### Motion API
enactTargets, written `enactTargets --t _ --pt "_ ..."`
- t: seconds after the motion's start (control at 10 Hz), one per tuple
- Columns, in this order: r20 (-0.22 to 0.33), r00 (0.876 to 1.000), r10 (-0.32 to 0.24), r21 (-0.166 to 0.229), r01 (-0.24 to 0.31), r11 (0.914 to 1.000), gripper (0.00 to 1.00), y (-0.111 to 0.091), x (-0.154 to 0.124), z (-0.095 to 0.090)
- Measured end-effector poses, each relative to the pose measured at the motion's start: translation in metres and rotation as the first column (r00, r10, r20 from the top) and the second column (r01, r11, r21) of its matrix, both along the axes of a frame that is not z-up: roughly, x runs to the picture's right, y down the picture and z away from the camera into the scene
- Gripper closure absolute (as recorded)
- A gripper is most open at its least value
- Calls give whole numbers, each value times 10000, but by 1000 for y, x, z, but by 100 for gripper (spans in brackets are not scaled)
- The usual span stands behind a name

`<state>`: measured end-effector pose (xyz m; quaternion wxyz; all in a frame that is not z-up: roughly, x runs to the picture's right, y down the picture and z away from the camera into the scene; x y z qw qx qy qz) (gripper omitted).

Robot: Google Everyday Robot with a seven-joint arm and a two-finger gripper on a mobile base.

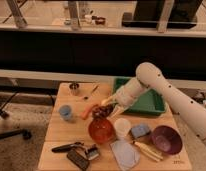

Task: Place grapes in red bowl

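Observation:
The grapes (101, 111), a dark reddish-purple cluster, hang at my gripper (105, 107), just above the far rim of the red bowl (101, 130). The shiny orange-red bowl stands on the wooden table (56, 132), left of the white cup (122, 127). My white arm reaches in from the right, over the green tray. The gripper holds the bunch; part of the bunch is hidden by the gripper.
An orange carrot-like piece (86, 111) lies left of the grapes. A blue cup (66, 113), a metal cup (74, 88), a green tray (146, 102), a dark purple bowl (166, 140), a blue sponge (139, 131) and dark tools (76, 152) at the front also stand on the table.

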<state>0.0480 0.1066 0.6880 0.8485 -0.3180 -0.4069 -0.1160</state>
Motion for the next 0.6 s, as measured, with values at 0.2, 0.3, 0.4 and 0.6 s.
enactTargets --t 0.2,0.3,0.4,0.6 --pt "-124 9999 -65 -118 64 9999 100 7 7 6" --pt "-178 9997 -154 -157 152 9998 100 11 9 7" --pt "-201 9995 -244 -207 239 9995 100 16 10 9" --pt "-226 9985 -498 -288 492 9984 100 28 10 12"
